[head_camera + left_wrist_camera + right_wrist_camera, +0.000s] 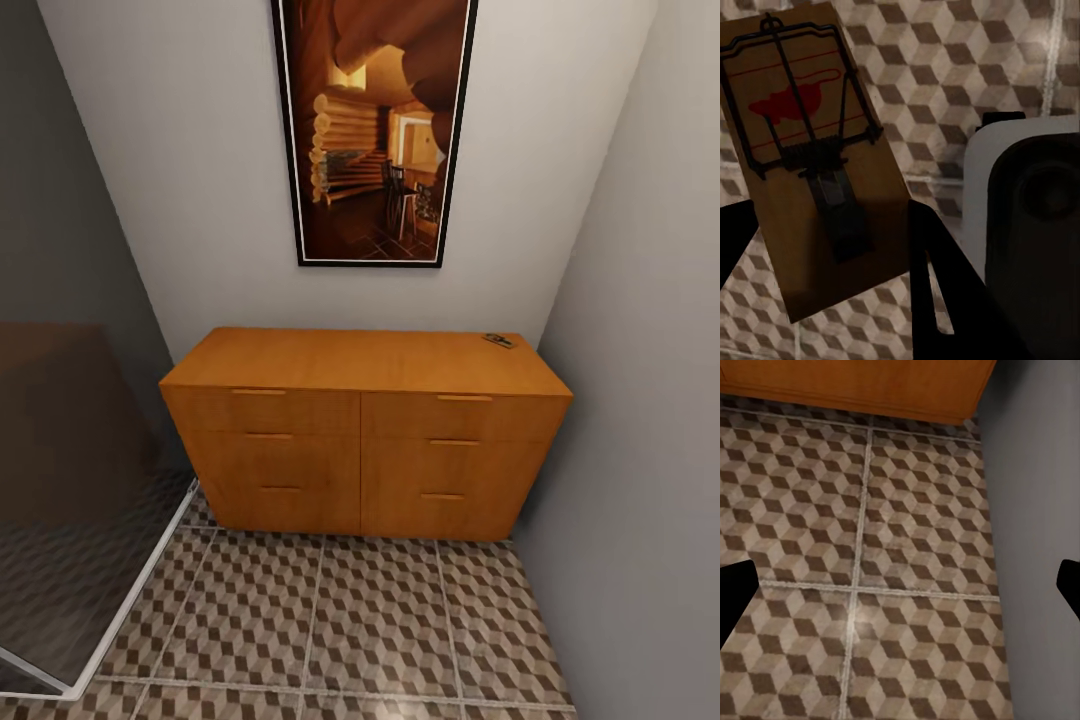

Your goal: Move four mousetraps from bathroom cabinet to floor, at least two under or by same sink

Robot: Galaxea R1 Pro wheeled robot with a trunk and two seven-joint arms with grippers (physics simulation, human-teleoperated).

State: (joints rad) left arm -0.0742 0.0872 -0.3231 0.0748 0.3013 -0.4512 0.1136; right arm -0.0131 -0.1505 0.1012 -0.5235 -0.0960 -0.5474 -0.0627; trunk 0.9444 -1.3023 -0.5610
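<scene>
Gripped between the left gripper's [832, 225] dark fingers, one mousetrap [814, 161] hangs over the floor [967, 67], ready for setting down. Right gripper [900, 585] is spread wide, holding nothing. Another trap [498, 340] waits atop the cabinet [365, 430].

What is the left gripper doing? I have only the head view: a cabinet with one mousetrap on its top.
Observer: The left gripper appears to grip a mousetrap between its fingers, above the tiled floor.
Operator: And the right one?
Observer: The right gripper is open with nothing between its fingers, over floor tiles near the foot of the cabinet.
</scene>
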